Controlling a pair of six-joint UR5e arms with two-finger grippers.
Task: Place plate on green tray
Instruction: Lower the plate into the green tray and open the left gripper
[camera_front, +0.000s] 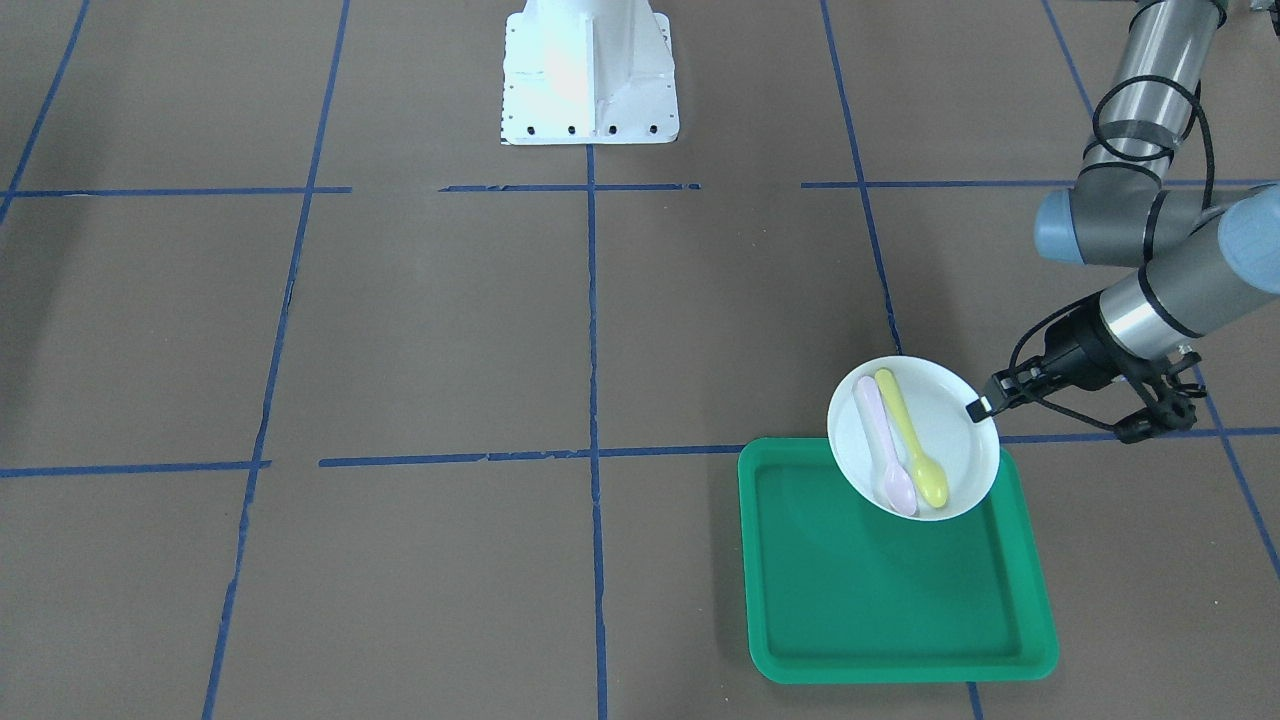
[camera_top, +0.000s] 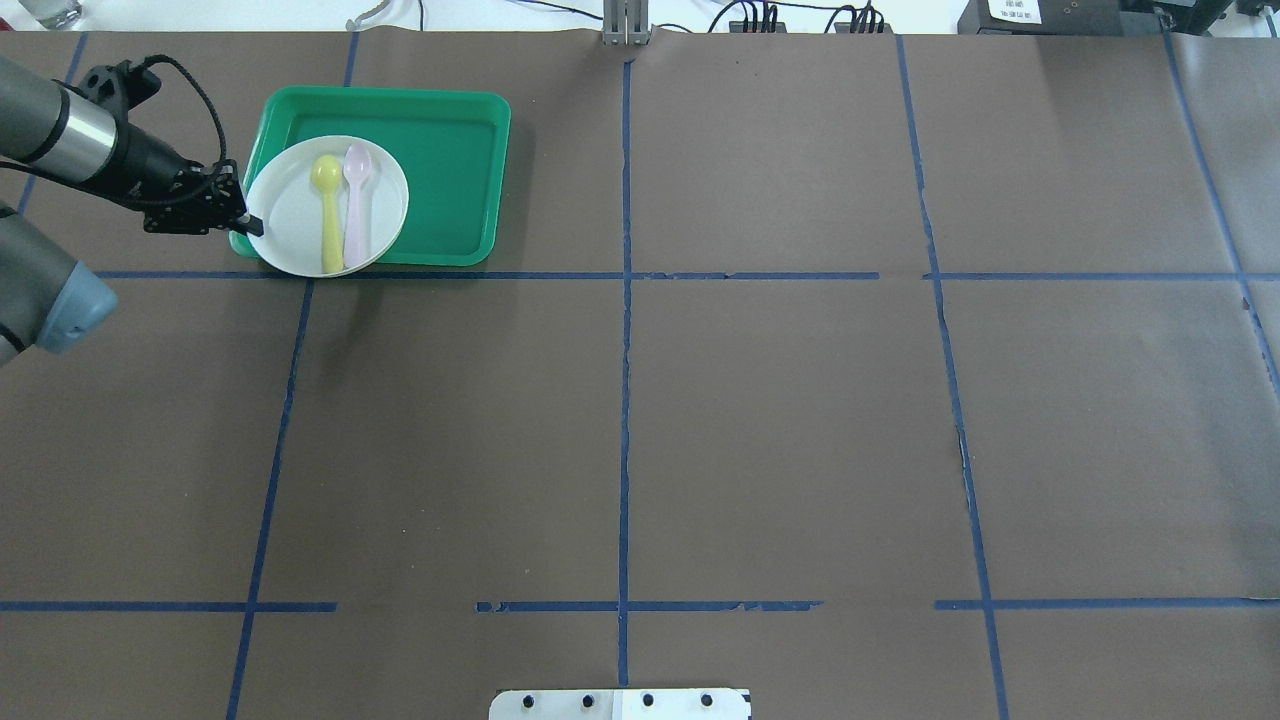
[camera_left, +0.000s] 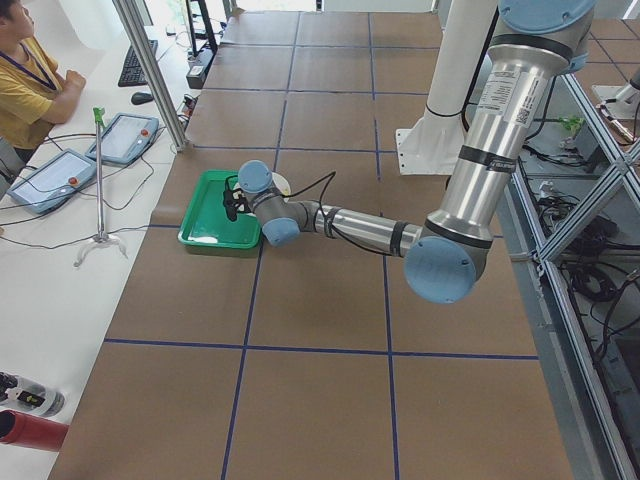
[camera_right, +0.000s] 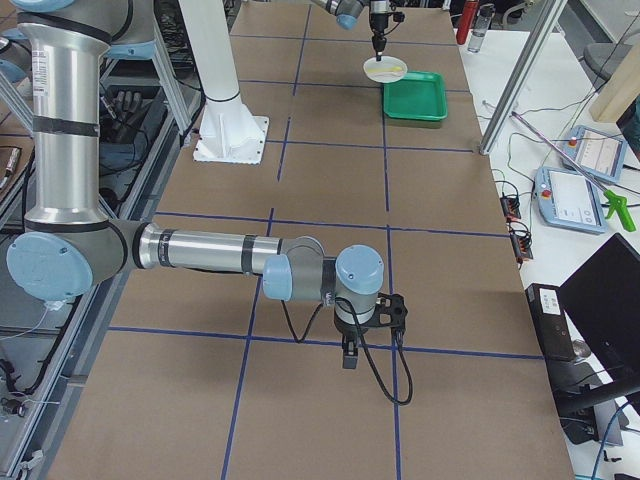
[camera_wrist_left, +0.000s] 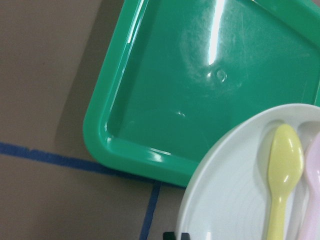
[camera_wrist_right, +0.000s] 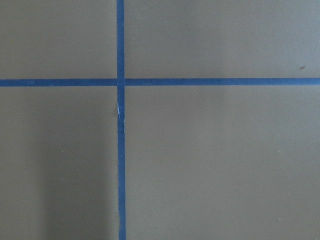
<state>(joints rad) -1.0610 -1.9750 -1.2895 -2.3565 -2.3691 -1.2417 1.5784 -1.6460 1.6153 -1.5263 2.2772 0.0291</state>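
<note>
- My left gripper (camera_front: 975, 408) is pinched on the rim of the plate (camera_front: 960, 440), at the edge facing my left arm.
- The plate hangs in the air over the tray (camera_front: 880, 600). It does not rest on it, and its shadow falls on the tray's floor.
- It overlaps only the tray corner nearest my base and left arm. Part of it juts past the rim, over the table (camera_front: 400, 350).
- Two spoons lie side by side in the plate: a yellow spoon (camera_front: 910, 435) and a pink spoon (camera_front: 880, 440). Their bowls point away from my base.
- The tray sits flat on the table, just beyond a line of blue tape (camera_top: 450, 276).
- My right gripper (camera_right: 349, 358) hangs high over the table, well apart from the tray. It points down near a crossing of tape lines. It shows only in the side view, so I cannot tell whether its fingers are spread or together.
</note>
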